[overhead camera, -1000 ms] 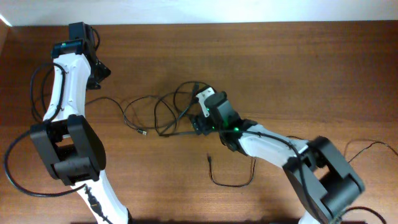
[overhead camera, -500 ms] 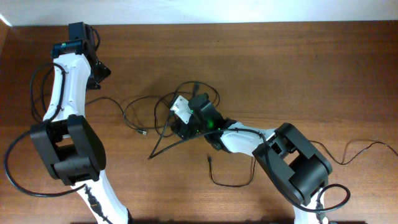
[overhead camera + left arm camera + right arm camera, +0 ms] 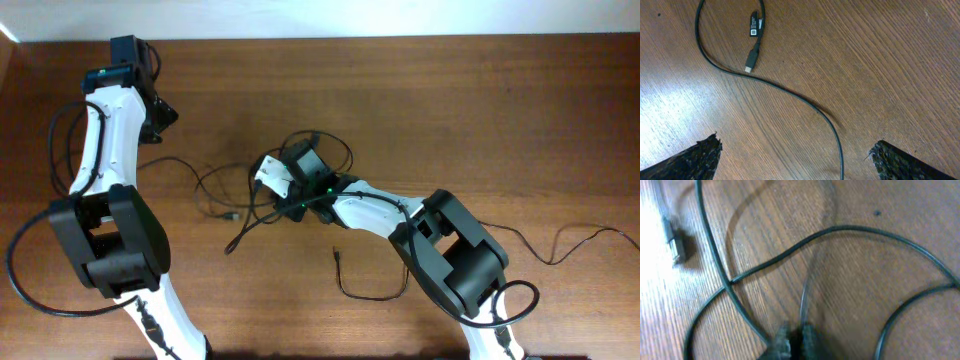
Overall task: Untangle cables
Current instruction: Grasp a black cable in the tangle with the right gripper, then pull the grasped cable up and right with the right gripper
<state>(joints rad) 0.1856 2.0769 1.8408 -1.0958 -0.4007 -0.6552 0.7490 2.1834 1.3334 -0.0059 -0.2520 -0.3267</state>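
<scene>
The cables lie as a tangle of thin black loops at the table's middle, and one strand trails left to an end. My right gripper sits over the tangle. In the right wrist view it is shut on a blurred strand that rises from between its fingers, with other loops crossing the wood around it. My left gripper is at the far left, open above the table. A cable runs between its fingertips untouched, and a plug and label lie beyond.
A separate black cable curls on the near side of the table. The same cord runs on under the right arm and off at the right edge. The left arm's own thicker cable loops beside its base. The table's far edge meets a white wall.
My right arm has swung left across the tangle and its jaws have shut on a strand. That arm's own cable loop has been swept toward the lower left. The left arm has not moved.
</scene>
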